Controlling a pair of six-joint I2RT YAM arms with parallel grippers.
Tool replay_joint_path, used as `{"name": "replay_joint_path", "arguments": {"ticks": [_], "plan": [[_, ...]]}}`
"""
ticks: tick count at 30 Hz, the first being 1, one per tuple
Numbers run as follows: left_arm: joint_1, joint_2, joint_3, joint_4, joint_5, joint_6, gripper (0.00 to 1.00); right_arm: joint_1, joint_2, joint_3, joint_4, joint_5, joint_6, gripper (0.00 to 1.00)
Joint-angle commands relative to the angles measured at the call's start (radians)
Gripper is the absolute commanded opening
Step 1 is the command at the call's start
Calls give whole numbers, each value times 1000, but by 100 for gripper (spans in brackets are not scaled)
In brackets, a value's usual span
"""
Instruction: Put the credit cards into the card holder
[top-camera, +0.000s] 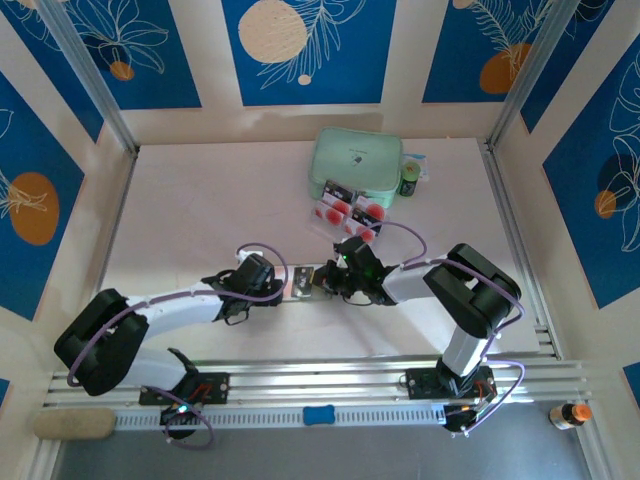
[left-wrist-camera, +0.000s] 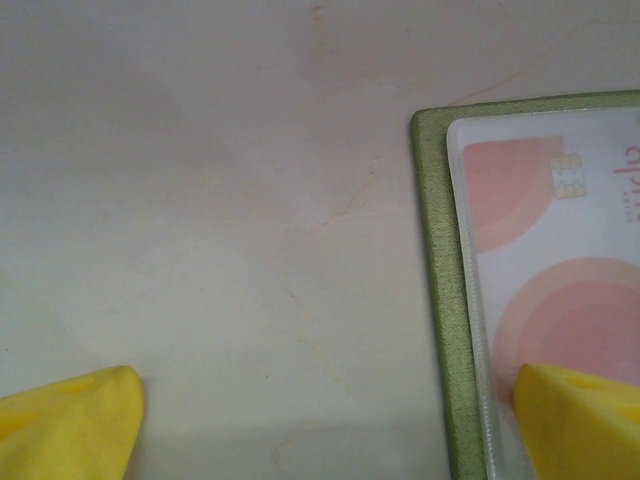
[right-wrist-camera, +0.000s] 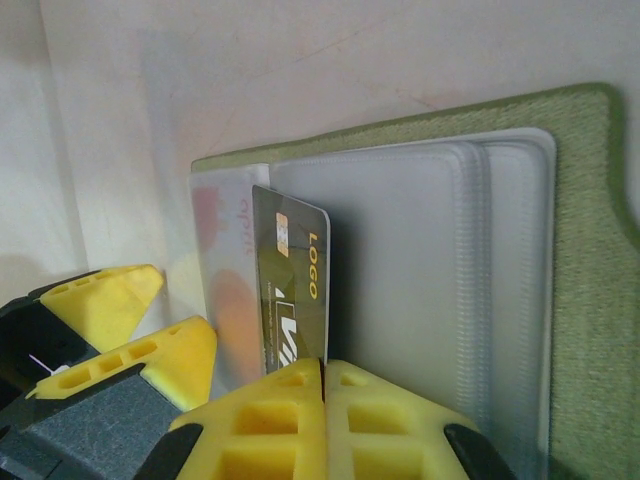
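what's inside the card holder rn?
Open card holder: a pale red-circled card sits under a clear sleeve. The right claw pinches a dark card upright beside it; the claw hides its lower end. Whether the stacked sleeves hold more, can't tell.

The left gripper (left-wrist-camera: 325, 420) hangs wide open over one edge of the card holder (left-wrist-camera: 440, 300). The right gripper (right-wrist-camera: 322, 378), over the same holder, pinches a credit card (right-wrist-camera: 290, 280) upright.

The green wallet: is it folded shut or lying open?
Open. The wallet lies spread flat, its clear sleeves facing up, a pink card visible inside one.
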Motion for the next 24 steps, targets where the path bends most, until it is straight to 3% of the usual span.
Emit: {"name": "replay_joint_path", "arguments": {"ticks": [1,18,20,24], "plan": [[11,9,-15,5,3,-5,95,8,-1,10,-67,-6,7,0],[12,-5,3,-5,15,-5,95,16,130,155,-182,-108,-9,0],[10,-15,15,-18,15,-7,95,17,145,187,-225,-131,-32,8],[13,-52,32,-51,1,-9,95,10,107,231,-358,-128,-111,38]]}}
